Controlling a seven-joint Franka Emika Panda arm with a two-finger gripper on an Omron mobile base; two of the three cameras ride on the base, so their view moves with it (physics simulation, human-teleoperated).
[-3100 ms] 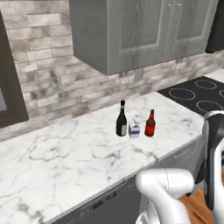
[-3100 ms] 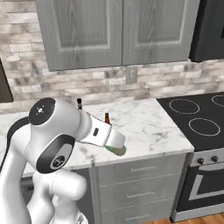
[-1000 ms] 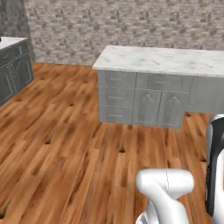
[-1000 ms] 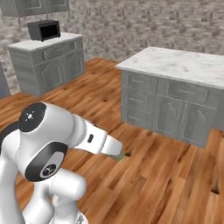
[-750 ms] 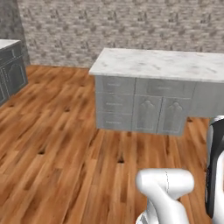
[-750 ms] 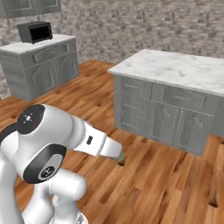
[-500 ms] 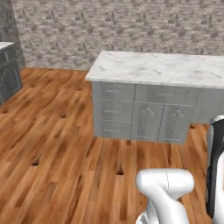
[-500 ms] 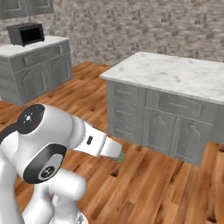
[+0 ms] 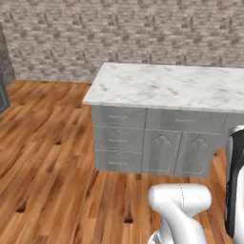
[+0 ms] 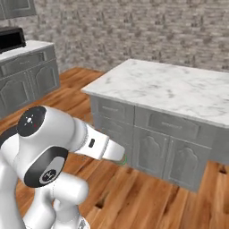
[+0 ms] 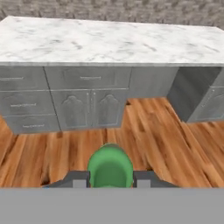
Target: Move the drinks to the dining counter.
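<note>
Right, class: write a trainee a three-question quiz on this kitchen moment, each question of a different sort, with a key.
1. True or false: the hand is shut on the green glass bottle.
2. What lies ahead of the robot? A) the dining counter B) a sink C) a stove
3. Fill in: the floor is made of ____ planks.

Key: 1 true; 2 A; 3 wooden.

Bottle (image 11: 110,167) between jaws, dining counter (image 11: 109,41) ahead.
</note>
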